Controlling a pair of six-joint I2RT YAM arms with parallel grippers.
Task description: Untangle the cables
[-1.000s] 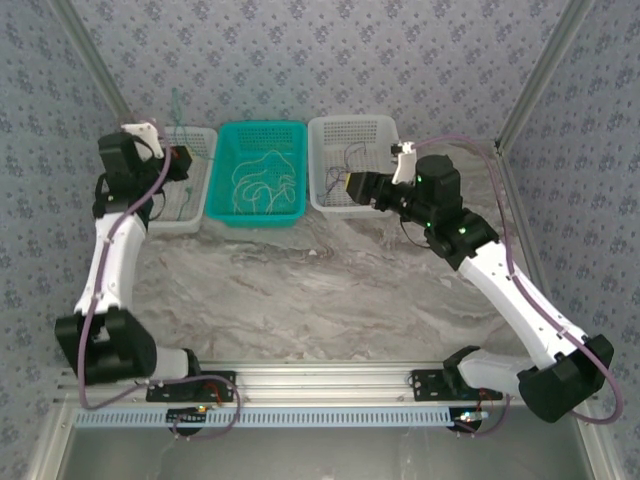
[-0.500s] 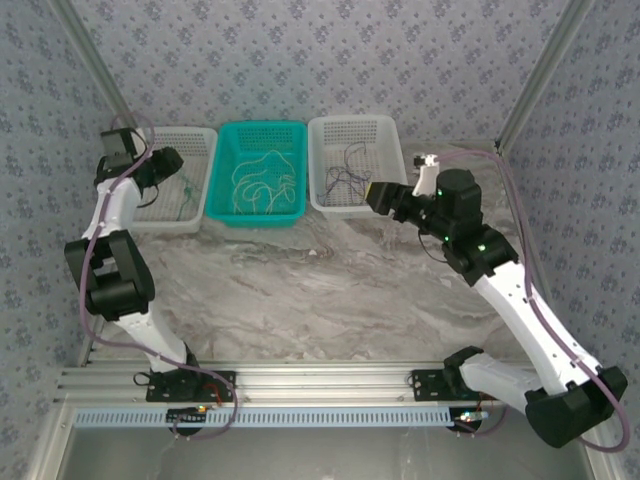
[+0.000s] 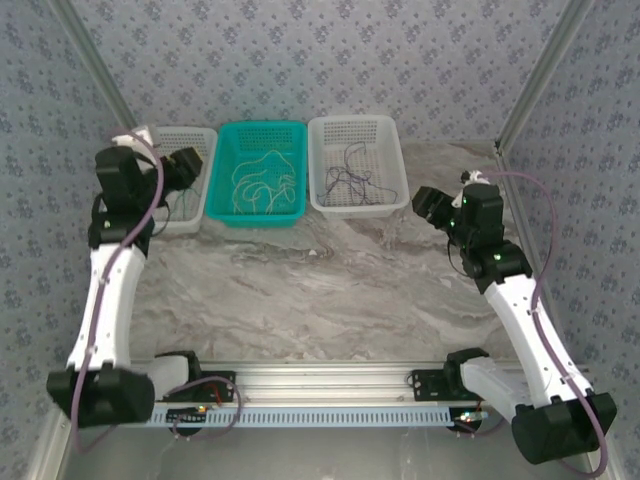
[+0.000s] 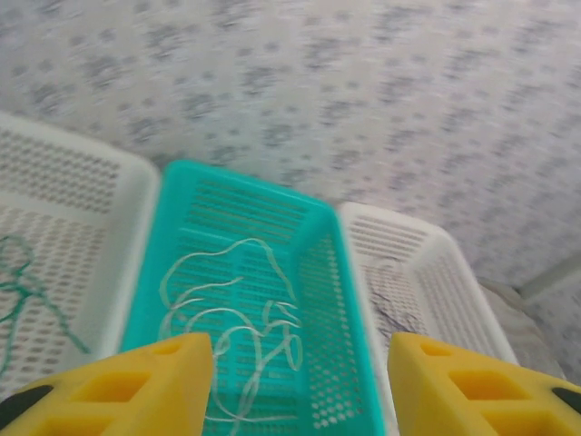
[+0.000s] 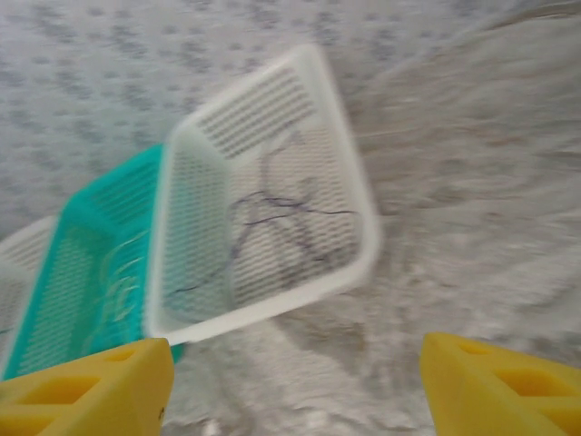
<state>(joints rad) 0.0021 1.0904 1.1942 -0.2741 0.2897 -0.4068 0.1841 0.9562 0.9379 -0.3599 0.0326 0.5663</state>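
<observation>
A: Three baskets along the far edge of the table (image 3: 320, 290). The green cable (image 4: 20, 286) lies in the left white basket (image 3: 190, 133), loosely looped on its floor.

B: And the pale whitish cable (image 3: 255, 185) curls in the teal basket (image 3: 262, 126) in the middle, alone in there.

A: The right white basket (image 3: 355, 121) holds the dark purple-black cable (image 3: 345, 183), a scribble near the centre.

B: Left end effector (image 3: 185, 165) hangs over the left white basket, on its teal-basket side. In the wrist view its yellow fingers (image 4: 136, 381) are spread, with nothing between them.

A: Right end effector (image 3: 428, 203) sits over bare table, just beside the right basket. Its fingers (image 5: 100, 386) are also wide apart and gripping nothing.
</observation>
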